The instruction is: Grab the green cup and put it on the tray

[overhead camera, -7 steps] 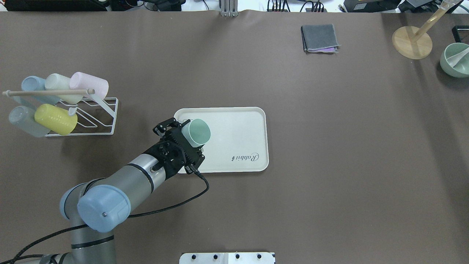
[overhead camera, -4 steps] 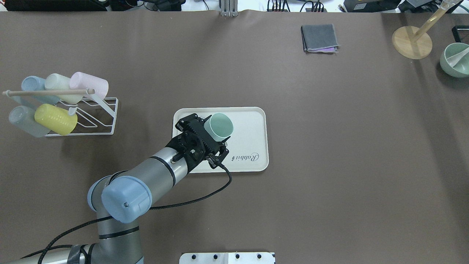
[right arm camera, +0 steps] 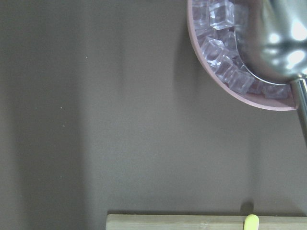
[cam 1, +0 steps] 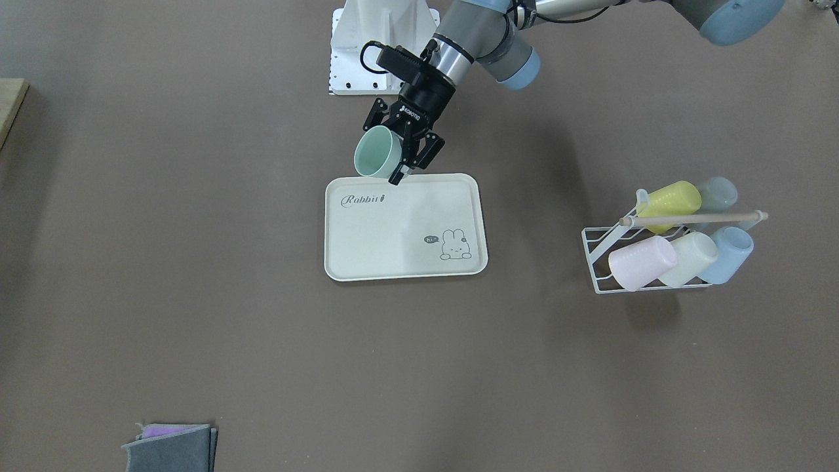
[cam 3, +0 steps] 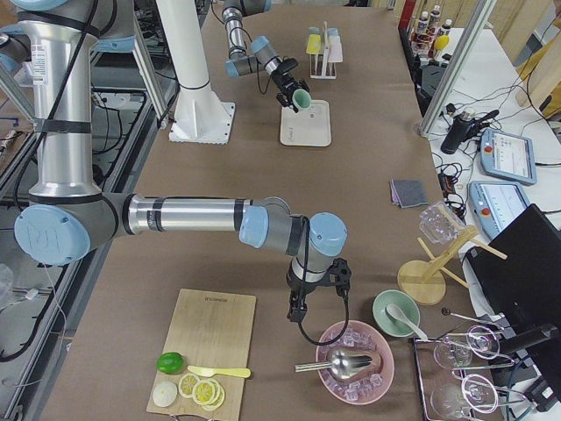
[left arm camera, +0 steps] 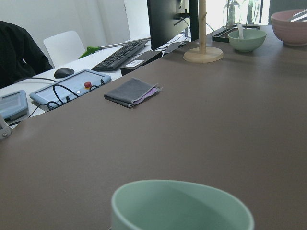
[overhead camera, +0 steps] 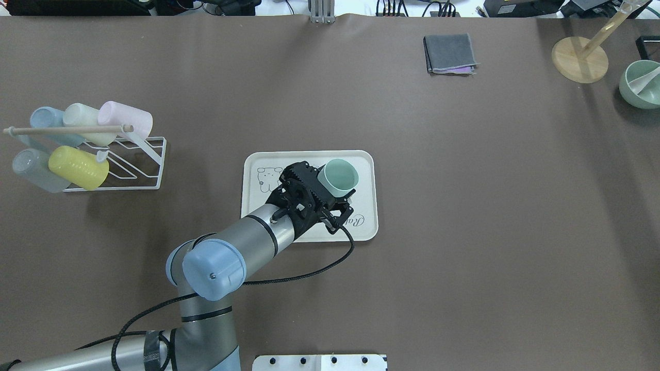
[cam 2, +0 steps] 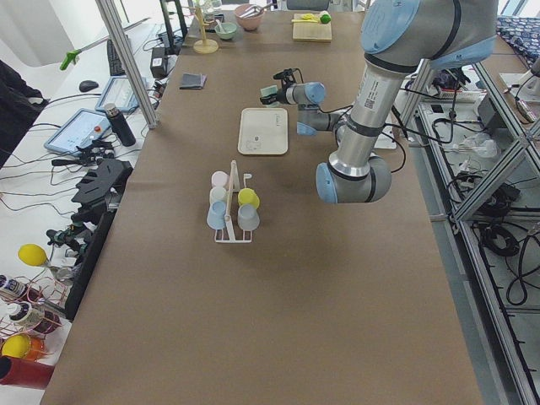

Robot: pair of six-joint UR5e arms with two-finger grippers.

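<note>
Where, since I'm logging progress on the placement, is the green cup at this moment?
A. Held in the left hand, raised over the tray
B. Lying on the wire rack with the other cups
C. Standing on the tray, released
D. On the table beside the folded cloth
A: the left hand is shut on the green cup, which hangs tilted in the air over the tray, not yet set down on it.

Left arm [overhead camera: 260, 231] is stretched out forward, forearm low, wrist tipped. The left gripper [overhead camera: 331, 188] is clamped on the green cup [overhead camera: 338, 176], holding it tilted. Right arm [cam 3: 188, 215] reaches out level, right gripper [cam 3: 298, 307] pointing down, wide open and empty.
</note>
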